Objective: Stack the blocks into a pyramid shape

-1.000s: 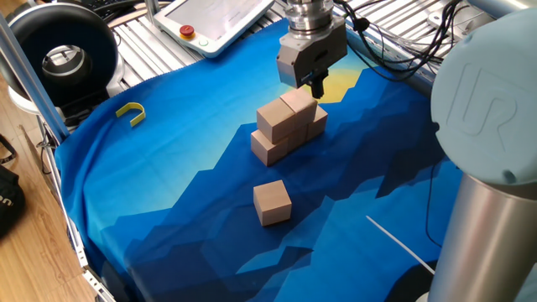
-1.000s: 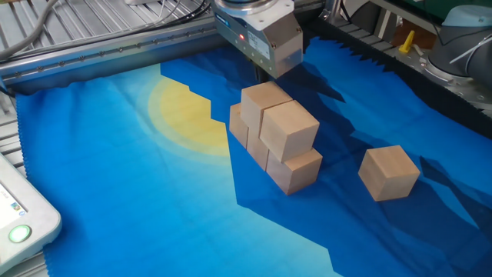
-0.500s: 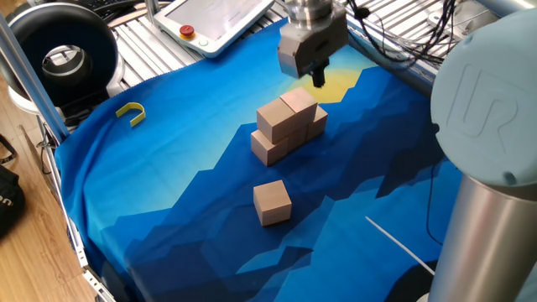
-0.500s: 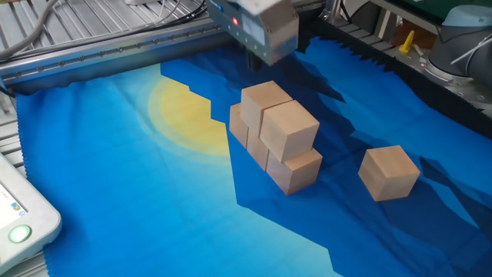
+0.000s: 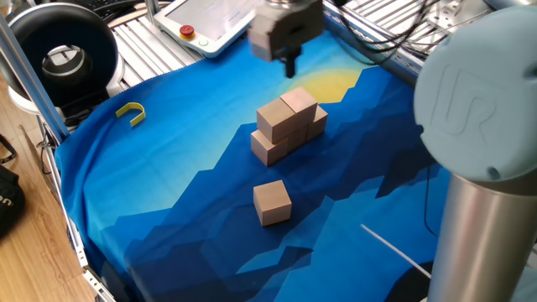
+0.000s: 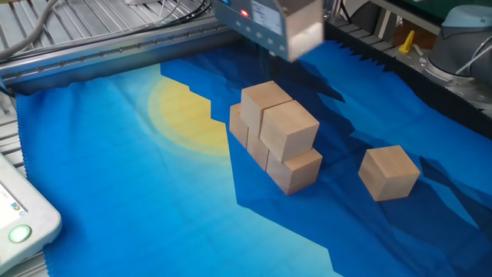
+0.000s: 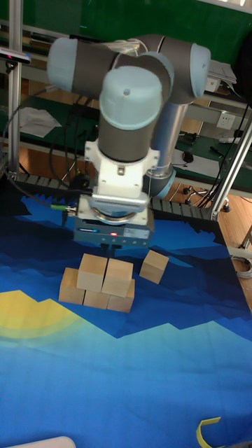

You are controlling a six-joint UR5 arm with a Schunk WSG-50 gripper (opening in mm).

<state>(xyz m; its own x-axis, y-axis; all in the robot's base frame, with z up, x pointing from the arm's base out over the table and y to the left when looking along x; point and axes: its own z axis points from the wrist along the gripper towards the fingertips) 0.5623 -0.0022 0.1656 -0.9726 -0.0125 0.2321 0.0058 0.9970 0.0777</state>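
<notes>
Pyramid two tiers up; I must fetch the last block.
One fixed view: gripper (image 5: 289, 65) above stack (image 5: 288, 127), jaws' state indiscernible. Other fixed view: loose block (image 6: 389, 171) lies apart. Tall fixed view: counter (image 7: 126, 364) carries both.

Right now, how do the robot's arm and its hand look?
The arm has silver-grey tube segments with pale blue-grey round joint caps; one cap bears a raised UR logo. A white wrist section leads to the hand, a boxy grey body with a small red light and dark fingers. Black cables run along the wrist.
</notes>
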